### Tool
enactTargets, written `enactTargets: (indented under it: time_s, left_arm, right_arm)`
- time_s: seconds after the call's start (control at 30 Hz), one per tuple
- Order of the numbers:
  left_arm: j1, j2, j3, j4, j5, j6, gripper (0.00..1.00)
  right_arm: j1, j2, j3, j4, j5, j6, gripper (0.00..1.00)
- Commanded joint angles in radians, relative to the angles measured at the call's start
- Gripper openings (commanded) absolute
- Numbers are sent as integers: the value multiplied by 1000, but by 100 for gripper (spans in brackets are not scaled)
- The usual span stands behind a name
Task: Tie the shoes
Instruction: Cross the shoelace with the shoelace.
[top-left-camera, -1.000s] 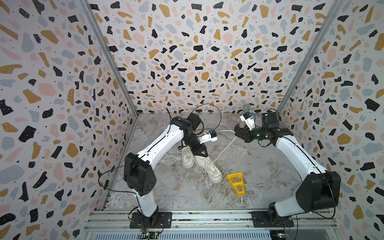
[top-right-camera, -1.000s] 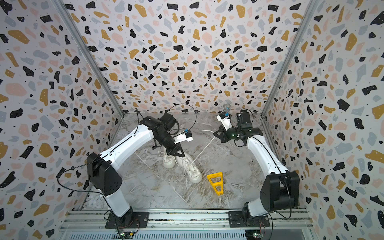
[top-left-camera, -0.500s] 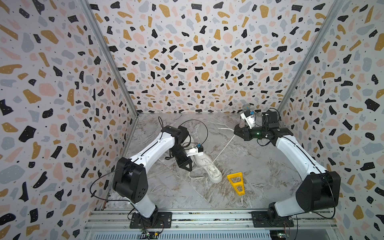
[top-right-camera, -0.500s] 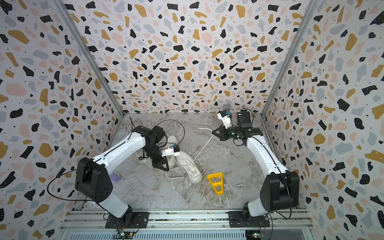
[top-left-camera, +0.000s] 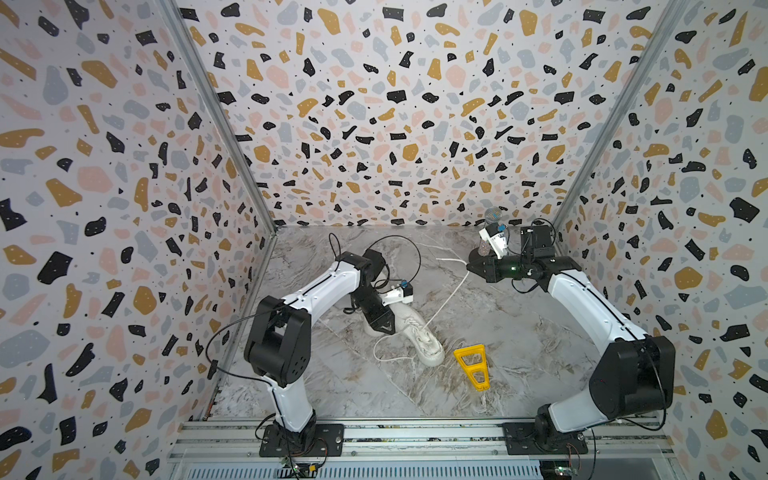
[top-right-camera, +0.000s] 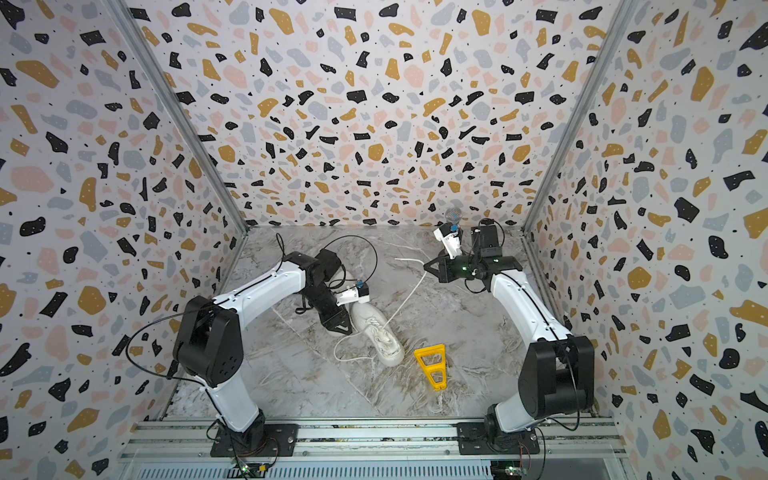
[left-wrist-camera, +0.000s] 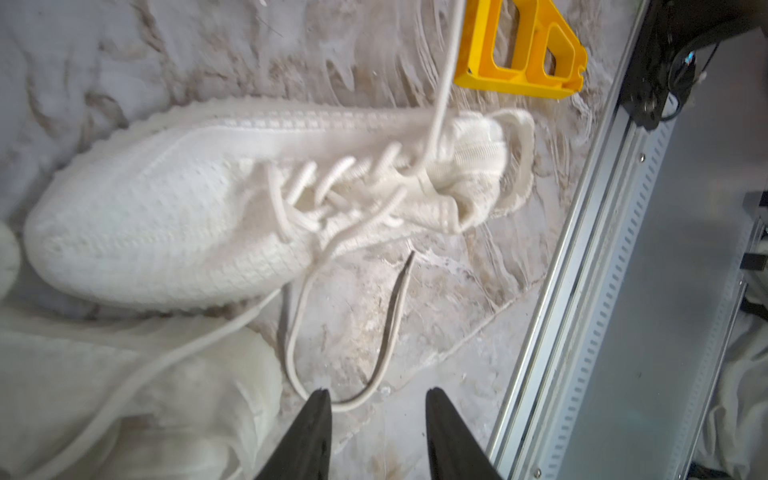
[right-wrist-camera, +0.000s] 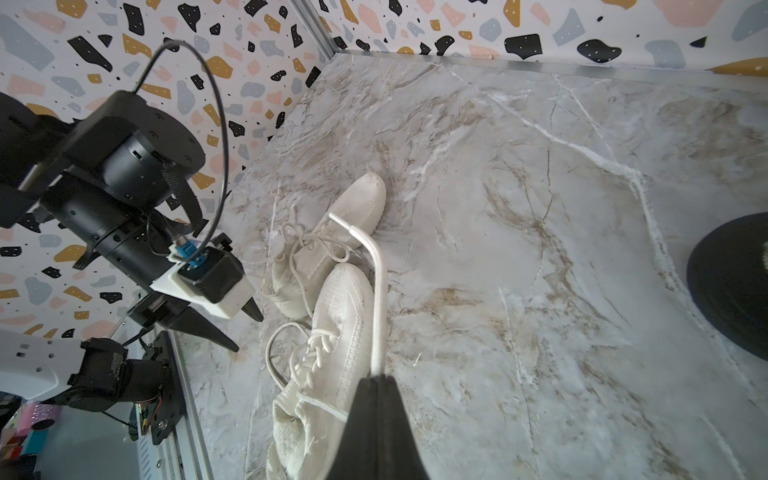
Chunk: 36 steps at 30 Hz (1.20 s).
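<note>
Fingers of left gripper (left-wrist-camera: 377, 395): the two black fingers stand apart and grip nothing. The gripper hangs low over the marble floor (top-left-camera: 519, 332), at the side of the shoes.
Loose lace (left-wrist-camera: 293, 345): it makes a loop on the floor. The bend of the loop lies at the mouth of the left gripper, close by one fingertip (left-wrist-camera: 311, 424) (whether they touch, I cannot tell).
Fingers of right gripper (right-wrist-camera: 376, 380): they are pressed together on the long lace (right-wrist-camera: 378, 299), near its end. A short bent piece with the tip sticks out past them.
Course of long lace: in both top views it runs raised and nearly straight from the right gripper, which is near the back wall. It goes down to the top eyelets of the near shoe (top-left-camera: 419, 336).
Near shoe: it lies on its sole in the middle of the floor. Its collar end is near the yellow frame (top-left-camera: 469, 353).
Far shoe (right-wrist-camera: 309, 257): it lies close against the near shoe, as the right wrist view shows. In the top views the left arm covers most of it.
Shoe mouths: both collars are soft; the near shoe's stands open, and its inside is visible.
Openings of yellow frame: there are two cut-outs, and the floor shows through them.
Walls (top-left-camera: 374, 124): speckled panels stand on three sides of the floor.
</note>
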Motion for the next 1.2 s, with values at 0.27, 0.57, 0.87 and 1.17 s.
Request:
enactTargets:
  time_s: [0.27, 0.57, 0.87, 1.17]
  left_arm:
    - [-14, 171, 69, 124, 89, -138, 43]
    - [-17, 333, 283, 158, 147, -248, 44]
    - [4, 280, 307, 135, 196, -243, 47]
    - [45, -48, -63, 152, 51, -64, 49]
  right_arm:
    - [-3, -70, -24, -26, 124, -33, 0]
    - [-3, -93, -59, -7, 215, 7, 0]
    - [-3, -78, -42, 19, 128, 8, 0]
    - [22, 17, 32, 42, 61, 37, 0]
